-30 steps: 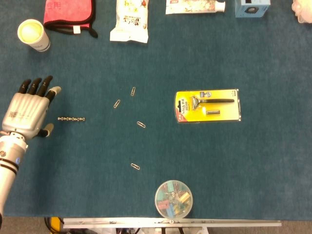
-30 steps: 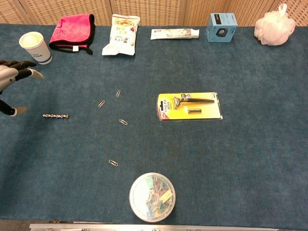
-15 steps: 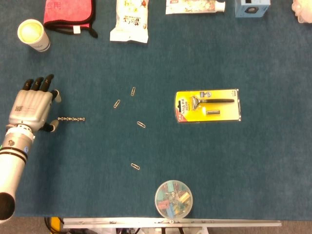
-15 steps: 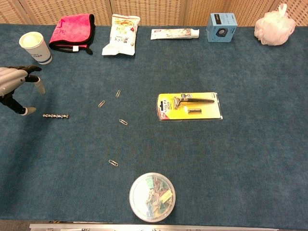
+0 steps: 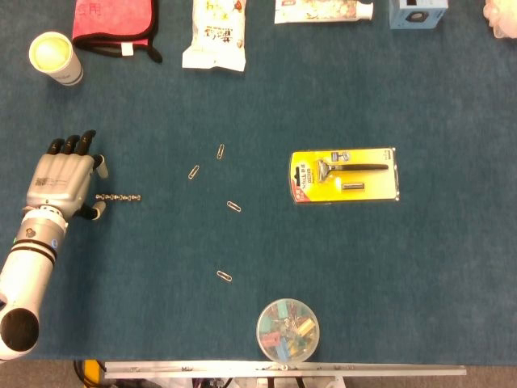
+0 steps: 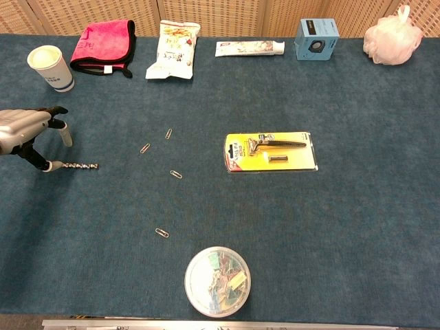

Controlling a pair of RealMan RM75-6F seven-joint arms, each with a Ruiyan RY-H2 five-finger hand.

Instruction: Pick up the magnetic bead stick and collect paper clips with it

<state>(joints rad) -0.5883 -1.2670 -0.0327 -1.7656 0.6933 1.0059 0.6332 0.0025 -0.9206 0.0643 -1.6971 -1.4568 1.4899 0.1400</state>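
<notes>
Magnetic bead stick [image 5: 119, 197], a thin beaded metal rod, flat on blue felt table [image 5: 420, 267]; left hand [image 5: 63, 179] at its left end, fingers spread, thumb tip touching or nearly so. Four bent-wire paper clips [image 5: 194, 172] lie scattered rightward.

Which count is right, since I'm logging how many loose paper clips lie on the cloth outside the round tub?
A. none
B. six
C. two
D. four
D: four loose paper clips show on the blue cloth, at and, all apart from the round tub and from the magnetic bead stick near the left hand.
</notes>
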